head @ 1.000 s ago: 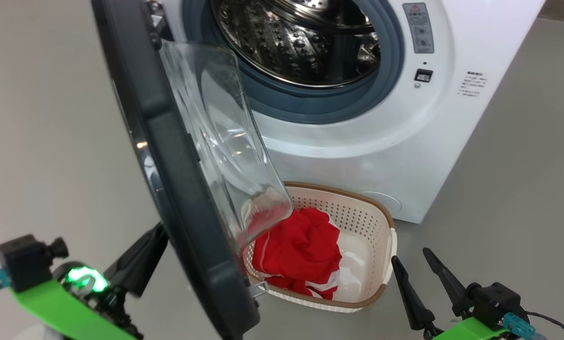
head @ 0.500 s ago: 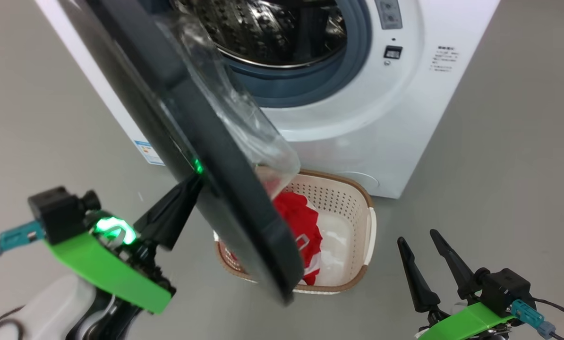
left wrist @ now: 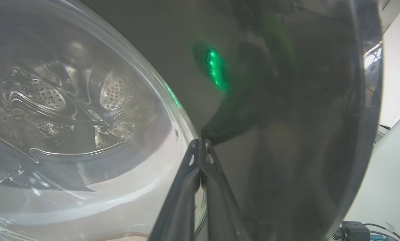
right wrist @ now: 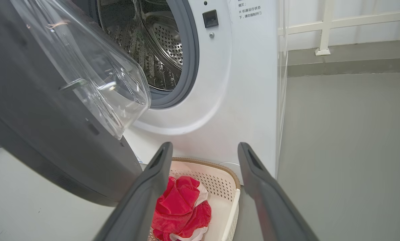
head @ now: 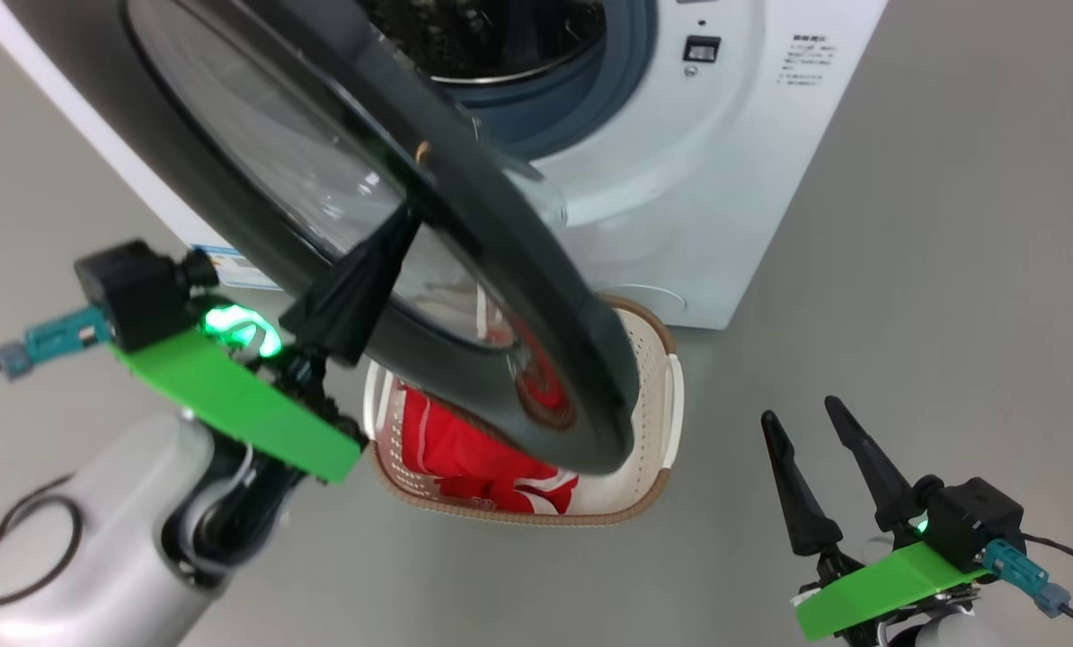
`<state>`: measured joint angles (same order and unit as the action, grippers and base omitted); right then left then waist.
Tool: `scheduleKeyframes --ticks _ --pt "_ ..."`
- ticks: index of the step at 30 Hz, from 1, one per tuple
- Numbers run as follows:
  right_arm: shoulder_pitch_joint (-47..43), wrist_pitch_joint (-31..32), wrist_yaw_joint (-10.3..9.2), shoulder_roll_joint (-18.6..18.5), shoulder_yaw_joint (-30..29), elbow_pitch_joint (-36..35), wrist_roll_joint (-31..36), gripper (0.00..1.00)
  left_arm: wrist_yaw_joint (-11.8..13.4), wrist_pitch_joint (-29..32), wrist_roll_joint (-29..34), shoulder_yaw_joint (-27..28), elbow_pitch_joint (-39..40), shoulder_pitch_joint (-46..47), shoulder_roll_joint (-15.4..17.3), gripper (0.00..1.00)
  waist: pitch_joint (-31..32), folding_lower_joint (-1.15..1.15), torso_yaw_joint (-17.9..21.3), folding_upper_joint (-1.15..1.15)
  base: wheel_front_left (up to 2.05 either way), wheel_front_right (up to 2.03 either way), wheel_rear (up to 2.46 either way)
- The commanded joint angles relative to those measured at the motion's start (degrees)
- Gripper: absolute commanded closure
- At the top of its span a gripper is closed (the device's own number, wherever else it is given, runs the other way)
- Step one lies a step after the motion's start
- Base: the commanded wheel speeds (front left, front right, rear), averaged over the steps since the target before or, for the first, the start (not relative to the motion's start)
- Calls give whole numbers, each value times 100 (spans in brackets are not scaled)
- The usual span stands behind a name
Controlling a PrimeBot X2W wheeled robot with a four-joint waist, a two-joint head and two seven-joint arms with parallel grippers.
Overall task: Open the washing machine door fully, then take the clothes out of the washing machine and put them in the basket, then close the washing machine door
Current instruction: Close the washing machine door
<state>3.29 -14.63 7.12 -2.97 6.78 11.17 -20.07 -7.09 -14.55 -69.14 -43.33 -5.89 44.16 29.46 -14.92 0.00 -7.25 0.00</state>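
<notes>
Fingers of left gripper [head: 406, 220] are pressed together, nothing btwn them, tips against the outer face of the washing machine door [head: 536, 296], right at the edge of its clear window [head: 303, 180]. Left wrist view shows the same contact: left gripper [left wrist: 200, 143] tip-on to the washing machine door [left wrist: 287, 134], w/ a green glow [left wrist: 215, 70] mirrored in its glossy black face. Fingers of right gripper [head: 799, 412] stand wide apart, holding nothing, high above the floor [head: 932, 314], well to the right of the basket [head: 673, 404]. Door hangs partly open, swung out from the washing machine [head: 725, 180], overlapping the basket in head view. Clothes [head: 447, 440], red w/ white bands, lie in the basket, which sits on the floor just in front of the machine. Right wrist view: clothes [right wrist: 183, 204] bunched at left side of basket [right wrist: 220, 166], steel drum [right wrist: 159, 43] visible past the door's glass bowl.
</notes>
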Motion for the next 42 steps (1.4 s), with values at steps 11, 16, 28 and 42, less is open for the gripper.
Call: scheduleKeyframes --ticks 11,16,28,42 --pt "316 -37 36 9 108 -251 -140 0 -40 -45 16 97 -737 1167 -151 100 -465 0 434 0 0 0 0" --pt "358 -37 36 9 85 -280 -180 0 -40 -45 56 40 -1102 1461 -271 100 -575 0 536 0 0 0 0" --pt "491 -37 36 9 201 -300 -286 0 -40 -45 22 130 -1995 2134 -484 100 -740 0 779 0 0 0 0" --pt "490 -37 36 9 191 -312 -321 0 -40 -45 29 211 -2492 2311 -478 100 -744 0 907 0 0 0 0"
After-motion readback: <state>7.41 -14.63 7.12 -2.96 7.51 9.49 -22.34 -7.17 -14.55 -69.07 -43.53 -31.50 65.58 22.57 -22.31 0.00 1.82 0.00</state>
